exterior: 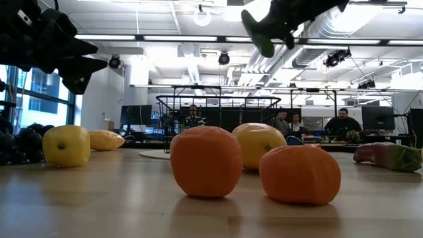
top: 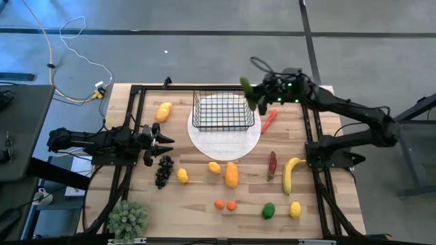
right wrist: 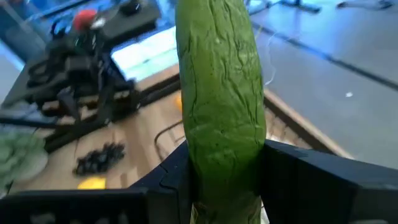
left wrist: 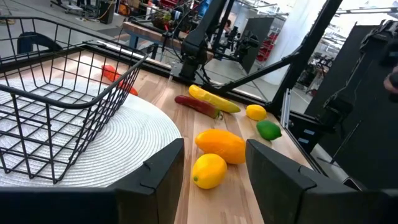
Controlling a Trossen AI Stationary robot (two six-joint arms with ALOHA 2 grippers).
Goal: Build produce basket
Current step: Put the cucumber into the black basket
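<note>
Cucumber held above the basket's corner

Right gripper (top: 253, 97) is clamped on a green cucumber (right wrist: 221, 106) and hangs in the air just beside the black wire basket (top: 223, 113), at its far right corner. The basket stands empty on a round white plate (top: 225, 139). Left gripper (top: 163, 141) waits to the left of the basket, its fingers partly apart with nothing between them, near the dark grapes (top: 164, 170). On the near side of the basket lie a mango (top: 231, 174), lemons, a banana (top: 291, 172) and two small oranges (exterior: 205, 160).
</note>
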